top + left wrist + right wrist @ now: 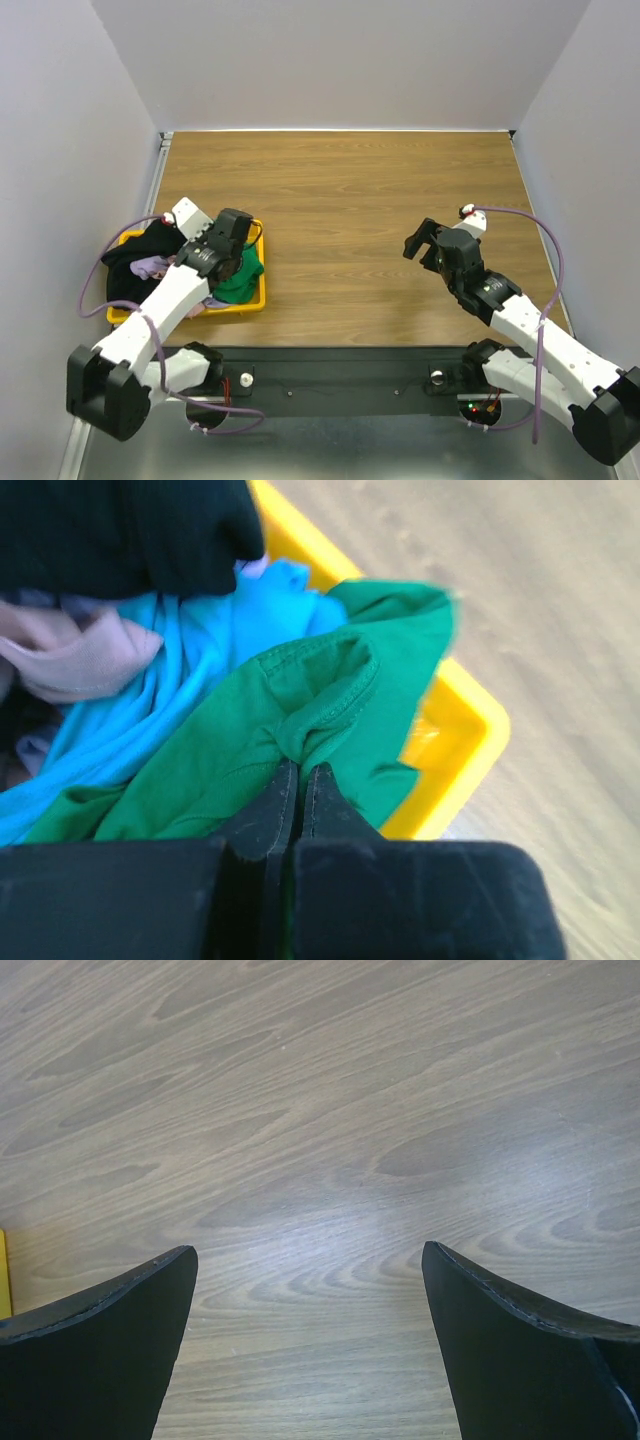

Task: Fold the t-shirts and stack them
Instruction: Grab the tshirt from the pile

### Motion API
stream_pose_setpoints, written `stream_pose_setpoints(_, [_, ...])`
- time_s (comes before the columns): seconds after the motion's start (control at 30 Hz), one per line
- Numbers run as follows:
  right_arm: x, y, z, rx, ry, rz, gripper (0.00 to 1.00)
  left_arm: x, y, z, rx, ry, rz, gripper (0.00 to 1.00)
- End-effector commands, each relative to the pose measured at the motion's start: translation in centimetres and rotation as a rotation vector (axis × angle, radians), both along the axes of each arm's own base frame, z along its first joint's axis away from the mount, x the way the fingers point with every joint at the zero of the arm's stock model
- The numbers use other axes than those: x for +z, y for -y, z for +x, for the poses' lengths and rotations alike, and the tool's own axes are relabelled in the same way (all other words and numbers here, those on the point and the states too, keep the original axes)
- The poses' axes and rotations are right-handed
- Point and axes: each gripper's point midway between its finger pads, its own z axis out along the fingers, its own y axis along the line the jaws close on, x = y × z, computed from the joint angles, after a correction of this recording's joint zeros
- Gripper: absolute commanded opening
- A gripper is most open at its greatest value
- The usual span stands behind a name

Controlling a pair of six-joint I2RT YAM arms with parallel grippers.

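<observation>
Our left gripper (300, 772) is clenched on a fold of the bright green cloth t-shirt (310, 695), heaped in the yellow plastic bin (470, 730) at the top view's lower left. Our right gripper (308, 1250), jaws spread, hangs over the brown wooden table (320, 1080), well apart, so we judge the lift falls to the left.
</observation>
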Motion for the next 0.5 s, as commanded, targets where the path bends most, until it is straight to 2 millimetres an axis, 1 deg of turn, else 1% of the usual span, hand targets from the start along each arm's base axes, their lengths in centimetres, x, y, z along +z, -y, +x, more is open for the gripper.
stream_pose_setpoints(0.0, [1.5,-0.1,0.5,-0.01,0.04,0.02,1.0,8.6,-0.3,0.9,-0.028,0.254,-0.035,0.0])
stream_pose_setpoints(0.03, [1.5,-0.1,0.5,-0.009,0.04,0.017,1.0,10.5,0.1,1.3,-0.049,0.325,-0.059,0.0])
stream_pose_setpoints(0.07, [1.6,-0.2,0.5,-0.006,0.042,0.017,1.0,12.7,0.0,0.9,-0.081,0.386,-0.054,0.0])
stream_pose_setpoints(0.1, [1.7,-0.2,0.5,-0.005,0.046,0.019,1.0,14.7,0.3,1.0,-0.102,0.459,-0.079,0.0])
stream_pose_setpoints(0.17, [2.0,-0.2,0.5,-0.002,0.053,0.026,1.0,18.7,0.2,0.4,-0.149,0.563,-0.068,0.0])
stream_pose_setpoints(0.2, [2.1,-0.3,0.5,0.0,0.055,0.027,1.0,20.4,0.2,0.2,-0.162,0.61,-0.07,0.0])
stream_pose_setpoints(0.23, [2.3,-0.3,0.5,-0.001,0.06,0.031,1.0,22.6,0.4,0.2,-0.184,0.667,-0.075,0.0])
stream_pose_setpoints(0.27, [2.5,-0.3,0.4,0.0,0.066,0.036,1.0,25.5,0.3,-0.3,-0.214,0.717,-0.048,0.0])
stream_pose_setpoints(0.3, [2.8,-0.3,0.4,0.0,0.073,0.04,1.0,27.8,0.4,-0.5,-0.238,0.776,-0.037,0.0])
stream_pose_setpoints(0.33, [2.8,-0.2,0.4,-0.005,0.075,0.042,1.0,29.6,1.4,-0.6,-0.312,0.82,-0.025,0.0])
stream_pose_setpoints(0.37, [3.0,-0.1,0.3,-0.008,0.082,0.048,1.0,31.9,1.8,-0.9,-0.349,0.873,-0.013,0.0])
stream_pose_setpoints(0.4, [3.2,0.0,0.3,-0.014,0.088,0.055,1.0,33.7,2.0,-1.1,-0.375,0.915,0.019,0.0])
stream_pose_setpoints(0.47, [3.5,0.2,0.3,-0.029,0.099,0.06,1.0,36.1,2.7,-1.4,-0.43,0.96,0.043,0.0])
